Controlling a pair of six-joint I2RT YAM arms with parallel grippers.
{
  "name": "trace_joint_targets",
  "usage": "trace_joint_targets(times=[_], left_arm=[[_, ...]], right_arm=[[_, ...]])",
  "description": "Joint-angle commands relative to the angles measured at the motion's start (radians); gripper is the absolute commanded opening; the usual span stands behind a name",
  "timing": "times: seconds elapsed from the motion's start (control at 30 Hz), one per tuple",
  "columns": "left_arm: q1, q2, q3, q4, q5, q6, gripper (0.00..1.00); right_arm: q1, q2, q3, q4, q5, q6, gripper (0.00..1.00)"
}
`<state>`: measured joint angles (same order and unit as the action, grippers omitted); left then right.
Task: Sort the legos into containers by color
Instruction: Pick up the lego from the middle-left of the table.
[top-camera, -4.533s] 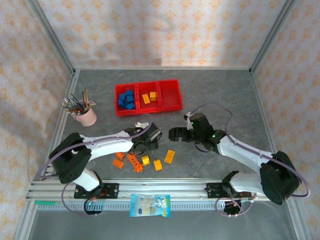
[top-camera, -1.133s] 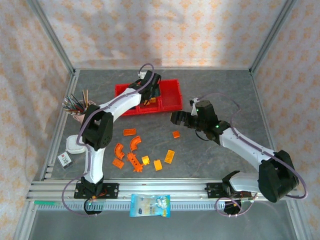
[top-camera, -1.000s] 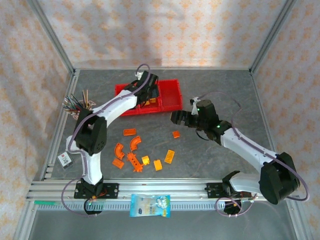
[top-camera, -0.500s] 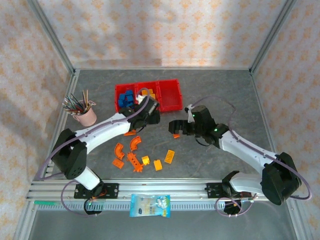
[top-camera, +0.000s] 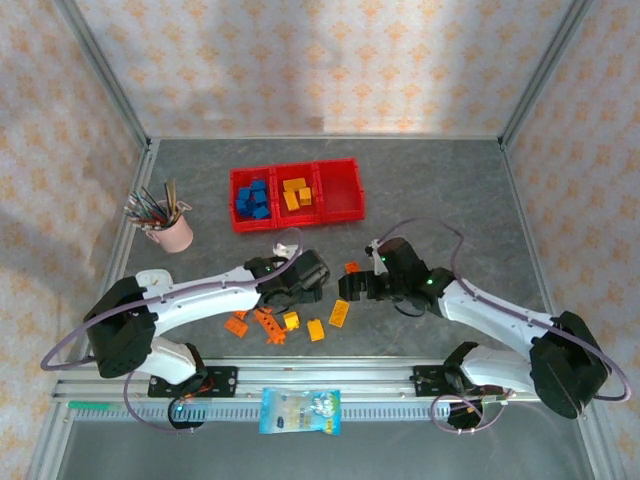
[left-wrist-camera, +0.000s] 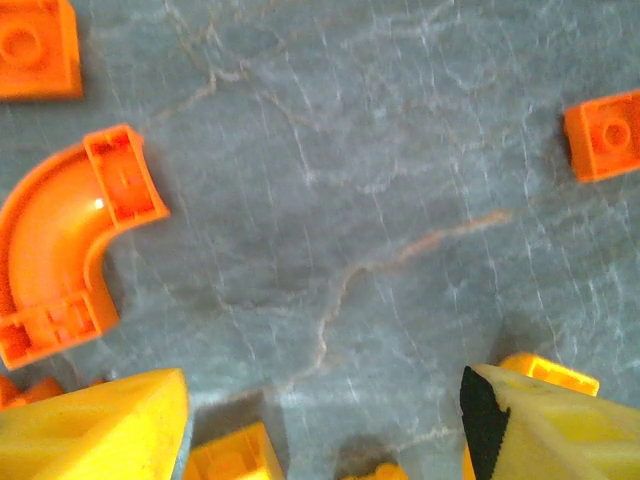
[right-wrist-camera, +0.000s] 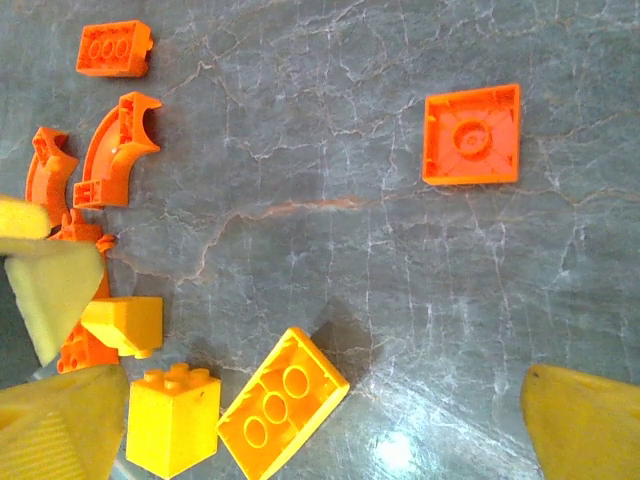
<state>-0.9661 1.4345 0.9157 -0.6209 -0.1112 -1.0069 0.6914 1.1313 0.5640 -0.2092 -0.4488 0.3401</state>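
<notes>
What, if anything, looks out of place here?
Two small things. A blue-and-white snack packet lies on the metal rail at the near edge, and it is no brick. A flat orange square brick lies flipped on the table, its hollow underside facing up.

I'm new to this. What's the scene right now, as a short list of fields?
Bins: three red, joined in a row
Left bin: blue bricks
Middle bin: yellow-orange bricks
Table: orange and yellow bricks loose
Left tool: open, holding nothing
Right tool: open, holding nothing
</notes>
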Motion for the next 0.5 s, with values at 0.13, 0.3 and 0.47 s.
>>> trace_joint_targets(times=[0.13,0.3,0.47], left_arm=[[-0.052,-0.059,-0.077,-0.082,-0.026,-0.175,0.73],[-0.078,-0.05,-0.106,-0.05,-0.022,-0.207,0.71],[-0.081,-0.014,-0.114,0.004,-0.005,-0.19,0.69]], right_arm=[[0.005,-0.034,-0.039,0.044,-0.01,0.011,1.0],[0.006,-0.046,-0.045,0.049,-0.001,0.011,1.0],[0.005,-0.048,-0.047,0.053,0.0,0.015,1.0]])
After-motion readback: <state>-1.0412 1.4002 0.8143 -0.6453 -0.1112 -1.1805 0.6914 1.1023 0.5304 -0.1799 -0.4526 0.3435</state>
